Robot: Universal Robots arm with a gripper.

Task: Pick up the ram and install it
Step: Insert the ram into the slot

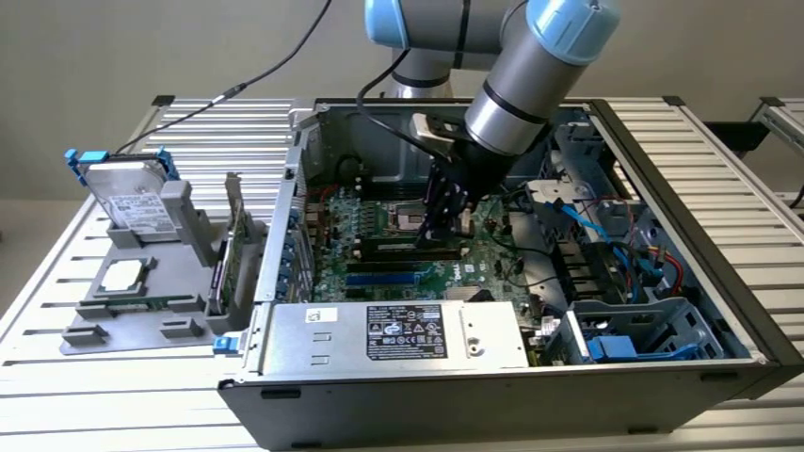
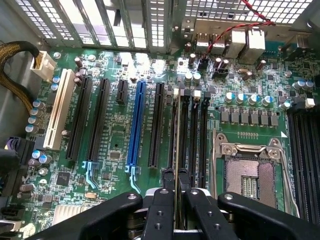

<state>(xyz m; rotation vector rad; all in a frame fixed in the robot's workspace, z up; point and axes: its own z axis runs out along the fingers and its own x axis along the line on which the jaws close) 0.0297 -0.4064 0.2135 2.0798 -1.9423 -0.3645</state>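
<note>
Closest to the wrist camera, the tool (image 2: 176, 175) has its black fingers (image 2: 161, 200) drawn narrow onto the ram (image 2: 177, 130), which shows edge-on as a thin pale strip. The ram stands among the black memory slots (image 2: 192, 135), between the blue slot (image 2: 136, 125) and the CPU socket (image 2: 250, 175). It seems lined up with one slot, though I cannot tell whether it is seated. In the exterior view the tool hangs at the frame's centre, inside the open computer case (image 1: 503, 405), over the motherboard (image 1: 377, 226). The case lies on the bench (image 1: 75, 405), with a grey tray (image 1: 126, 315) at the exterior view's left.
</note>
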